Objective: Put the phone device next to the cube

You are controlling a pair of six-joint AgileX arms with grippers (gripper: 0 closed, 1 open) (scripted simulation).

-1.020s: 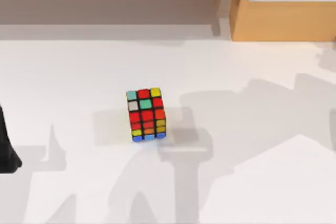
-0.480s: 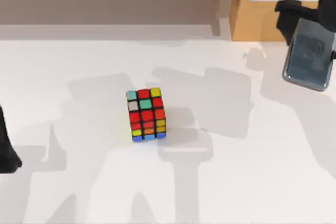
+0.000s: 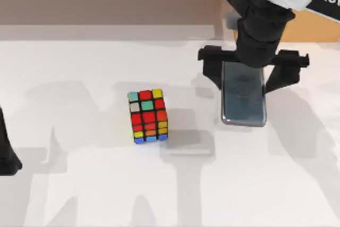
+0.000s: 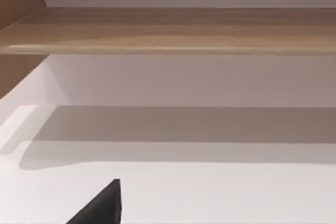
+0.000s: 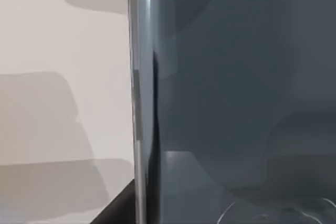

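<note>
The phone device (image 3: 243, 99) hangs right of the cube (image 3: 147, 116), bare counter (image 3: 79, 184) between them. The right gripper (image 3: 249, 65) pinches its upper end; the left gripper (image 3: 6, 152) sits at the left edge, fingers unclear.

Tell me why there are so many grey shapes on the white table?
Top view: they are shadows, most of them cast on the table by things out of view. Right wrist view: a bright glint runs down the phone's silver rim.
</note>
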